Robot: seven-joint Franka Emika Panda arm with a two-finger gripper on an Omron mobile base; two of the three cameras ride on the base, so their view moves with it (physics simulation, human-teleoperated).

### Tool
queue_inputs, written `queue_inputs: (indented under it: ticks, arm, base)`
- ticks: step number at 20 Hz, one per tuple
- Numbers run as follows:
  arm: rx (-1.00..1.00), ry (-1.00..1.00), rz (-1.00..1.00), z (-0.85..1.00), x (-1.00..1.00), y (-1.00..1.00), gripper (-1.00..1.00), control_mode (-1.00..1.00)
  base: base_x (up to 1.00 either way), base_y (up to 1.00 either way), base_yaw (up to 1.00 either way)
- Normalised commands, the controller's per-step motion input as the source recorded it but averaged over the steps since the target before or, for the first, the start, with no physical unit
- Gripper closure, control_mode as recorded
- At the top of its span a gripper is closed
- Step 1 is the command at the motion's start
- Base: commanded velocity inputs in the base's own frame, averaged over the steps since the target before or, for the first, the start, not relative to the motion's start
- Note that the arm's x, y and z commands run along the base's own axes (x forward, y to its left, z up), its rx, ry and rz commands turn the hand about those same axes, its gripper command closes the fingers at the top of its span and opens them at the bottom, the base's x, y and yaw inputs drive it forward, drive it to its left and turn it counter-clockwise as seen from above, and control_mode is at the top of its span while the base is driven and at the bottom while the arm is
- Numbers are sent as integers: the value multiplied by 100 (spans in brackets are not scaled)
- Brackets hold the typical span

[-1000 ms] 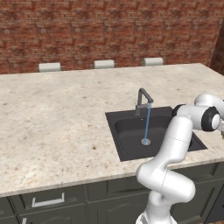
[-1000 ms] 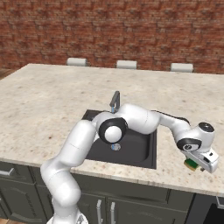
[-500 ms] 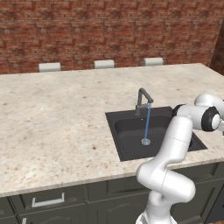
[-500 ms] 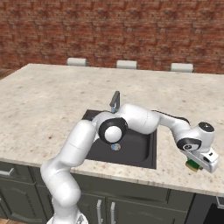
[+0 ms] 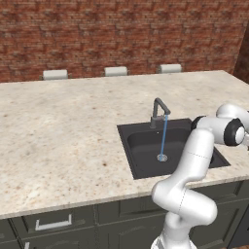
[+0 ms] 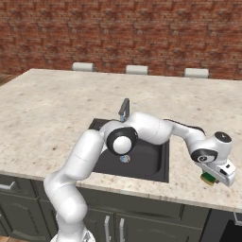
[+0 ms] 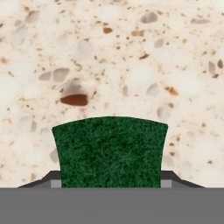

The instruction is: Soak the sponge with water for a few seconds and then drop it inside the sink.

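Since a second ago the pincer [image 6: 211,178] has drawn its two dark fingers together, and they now press against the two sides of the small rectangular sponge [image 6: 207,178], yellow with a green scouring layer; the arm itself has hardly shifted and the base has stayed put. In the hand view the green face of the sponge [image 7: 110,152] fills the space between the dark fingertips [image 7: 171,178], which touch its left and right edges, so the pincer is closed on it. The sponge sits on the speckled beige stone tabletop [image 7: 131,61], its green layer facing up toward the camera.

In the right base view the sponge lies on the tabletop [image 6: 56,99] to the right of the dark charcoal rectangular sink [image 6: 151,165], near the front edge of the stone and well apart from the basin. The white arm with dark joints [image 6: 156,130] reaches across above the sink to it.

In the left base view a thin light-blue stream of water [image 5: 164,136] falls straight from the grey angular faucet [image 5: 158,111] onto the round silver drain [image 5: 162,157] in the sink [image 5: 141,146]. Behind the tabletop [image 5: 73,126] stands a red brick wall [image 5: 121,34], with three pale chair backs [image 5: 115,71] showing along the far edge.
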Motion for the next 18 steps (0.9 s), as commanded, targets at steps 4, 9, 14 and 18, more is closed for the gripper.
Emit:
queue_inputs:
  ticks: [4, 9, 14, 18]
  arm:
    - [0, 0, 10, 25, -7, 34, 100, -100]
    - [0, 0, 5, 48, 0, 24, 100, -100]
    - [0, 0, 2, 12, -1, 11, 100, -100]
    - [0, 0, 6, 0, -3, 22, 100, -100]
  base:
    - [0, 0, 0]
    - [0, 0, 0]
    - [0, 0, 0]
    - [0, 0, 0]
